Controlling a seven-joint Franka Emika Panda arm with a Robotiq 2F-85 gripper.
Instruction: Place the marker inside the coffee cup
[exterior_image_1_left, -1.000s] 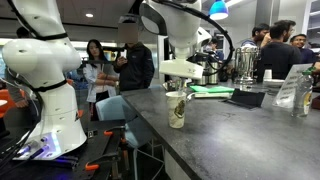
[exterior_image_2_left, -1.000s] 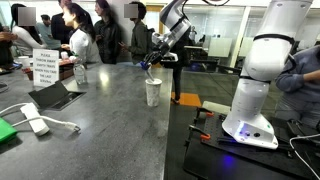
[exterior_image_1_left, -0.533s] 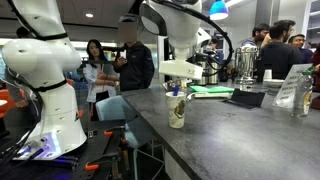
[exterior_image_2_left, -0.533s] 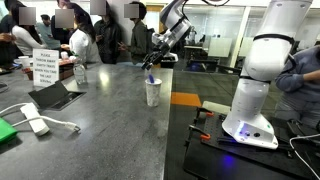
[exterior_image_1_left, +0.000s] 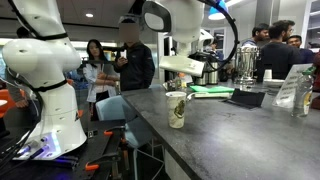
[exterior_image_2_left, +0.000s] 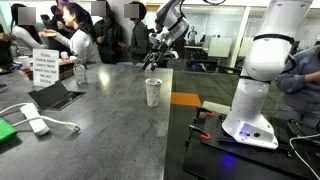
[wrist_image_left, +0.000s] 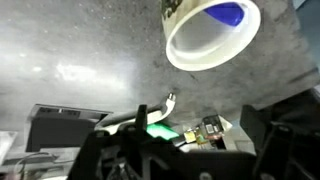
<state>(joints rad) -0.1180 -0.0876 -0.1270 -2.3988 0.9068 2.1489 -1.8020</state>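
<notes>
The coffee cup (exterior_image_1_left: 177, 108) (exterior_image_2_left: 153, 92) stands upright near the edge of the grey table, off-white with a dark print. From above, the wrist view looks into the cup (wrist_image_left: 210, 35), where the blue end of the marker (wrist_image_left: 228, 15) shows inside it. In neither exterior view does the marker stick out over the rim. My gripper (exterior_image_1_left: 182, 70) (exterior_image_2_left: 155, 58) hangs a little above the cup, clear of it. Its dark fingers (wrist_image_left: 291, 140) stand wide apart, so the gripper (wrist_image_left: 190, 150) is open and holds nothing.
On the table lie a black socket hatch (exterior_image_2_left: 55, 96), a white sign (exterior_image_2_left: 45, 68), a bottle (exterior_image_2_left: 80, 72), a white cabled device (exterior_image_2_left: 35, 123) and a green pad (exterior_image_2_left: 10, 128). Steel urns (exterior_image_1_left: 243, 62) and people stand behind. My own white base (exterior_image_2_left: 256, 90) stands beside the table edge.
The gripper has opened and let go of the marker, which has dropped into the cup. The gripper has since stayed at about the same height.
</notes>
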